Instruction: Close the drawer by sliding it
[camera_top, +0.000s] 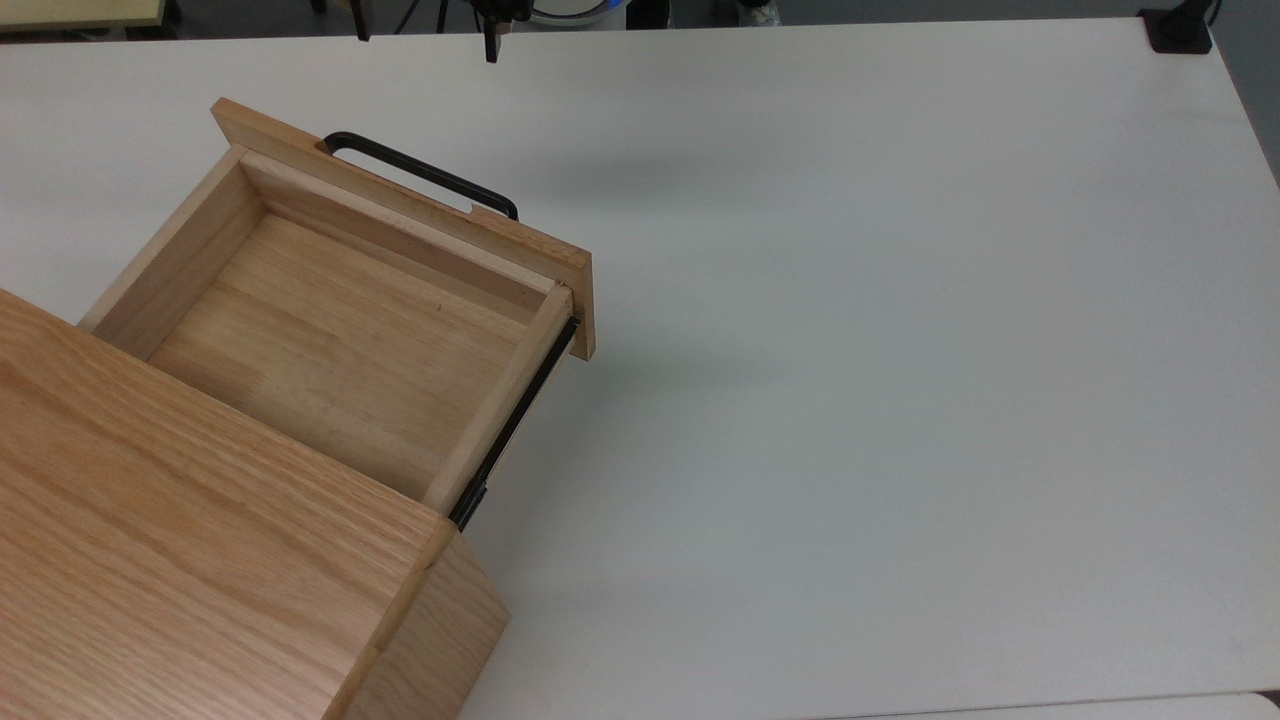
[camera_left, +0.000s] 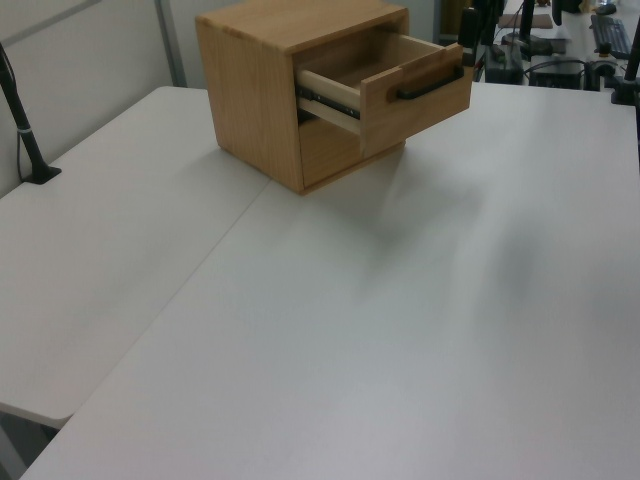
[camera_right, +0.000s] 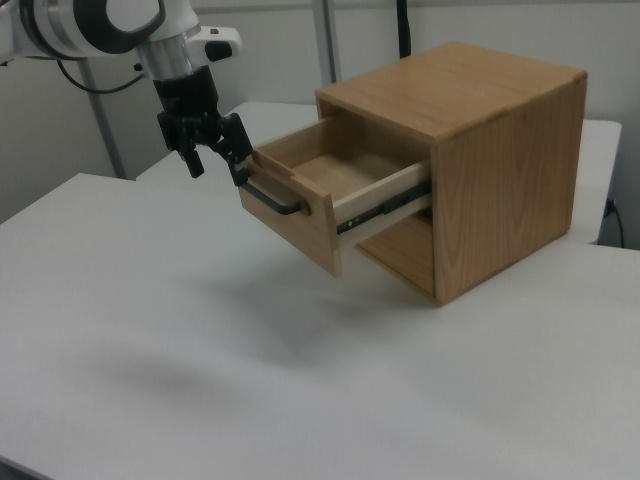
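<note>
The drawer (camera_top: 330, 340) is a light oak box, pulled far out of the upper slot of the oak cabinet (camera_top: 180, 560) and empty inside. A thin black bar handle (camera_top: 420, 170) sits on its flat front panel (camera_right: 290, 215), and a black side rail (camera_top: 510, 430) shows along one side. My gripper (camera_right: 215, 160) hangs open in the right view, just left of and slightly above the handle (camera_right: 272, 197). In the top view its two dark fingers (camera_top: 492, 45) poke in at the upper edge, beyond the handle and apart from it. In the left view the drawer (camera_left: 415, 105) sticks out to the right.
The cabinet stands on a wide white table (camera_top: 850, 400) with open surface across the top view's right. A black clamp (camera_top: 1180, 30) sits at the table's far right corner. A black post (camera_left: 25, 130) rises at the left view's left edge.
</note>
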